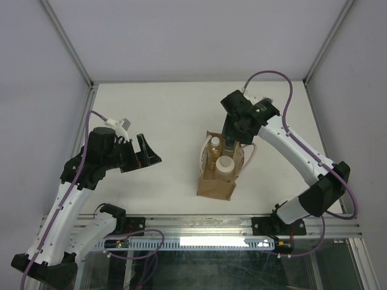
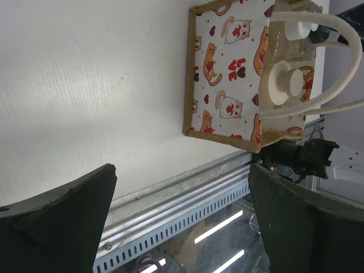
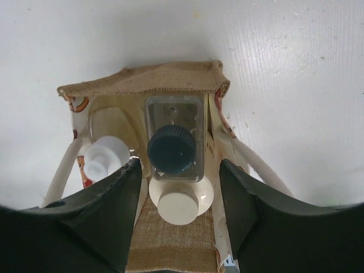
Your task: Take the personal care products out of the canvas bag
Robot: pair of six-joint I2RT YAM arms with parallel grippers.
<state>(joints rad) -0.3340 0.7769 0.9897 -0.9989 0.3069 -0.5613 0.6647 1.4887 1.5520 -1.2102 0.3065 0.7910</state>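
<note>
Right above the canvas bag, the right gripper hangs partly open, straddling the dark-capped bottle standing inside. Meanwhile the left gripper is spread wide, well off to the bag's side.

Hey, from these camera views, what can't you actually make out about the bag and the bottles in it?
Top view: the right end effector covers the far part of the tan canvas bag, so the bottle count is unsure.
Right wrist view: the top-down angle hides the length of the clear bottle with the dark grey cap.
Left wrist view: the frame edge cuts off the bag's pale cream looped handles.
</note>
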